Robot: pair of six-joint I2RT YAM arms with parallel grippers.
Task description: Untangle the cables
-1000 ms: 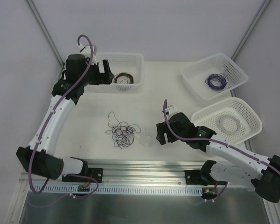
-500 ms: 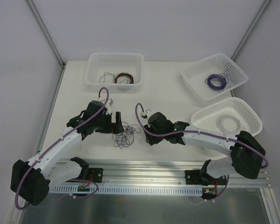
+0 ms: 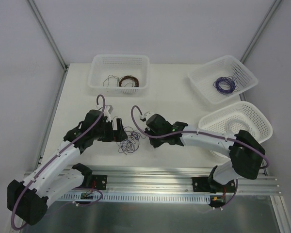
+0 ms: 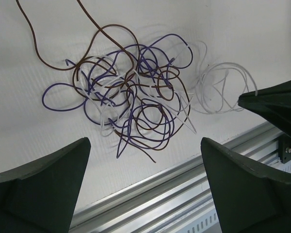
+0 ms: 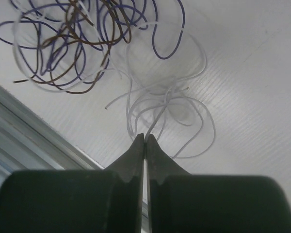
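- At the near edge of the table [image 3: 170,99] we see a metal rail [image 3: 155,175] that carries both arm bases.
- Just beyond the rail lie the cables [image 3: 130,140]: a loose clump of brown, purple and whitish strands flat on the table top, between the two wrists.
- The left gripper [image 4: 143,144] hangs above the clump with its jaws spread wide. Its fingers [image 4: 43,187] stand to either side of the tangle in the left wrist view. We see no strand touching them, and nothing is held.
- The right gripper [image 5: 144,139] points at the whitish loops [image 5: 165,99] on the right side of the clump. Its fingers [image 5: 128,165] are pressed together with no gap between them. The tips sit right at the nearest whitish strands, but we cannot tell whether a strand is pinched between them.
- Farther right, a white basket [image 3: 254,121] holds a whitish coil [image 3: 237,128]; the right arm crosses its near side.
- At the far right, a tilted basket [image 3: 245,73] holds a purple coil [image 3: 224,85].
- At the far left, a third basket [image 3: 119,62] holds a red-brown coil [image 3: 129,81], with a loose dark wire [image 3: 108,79] beside it.
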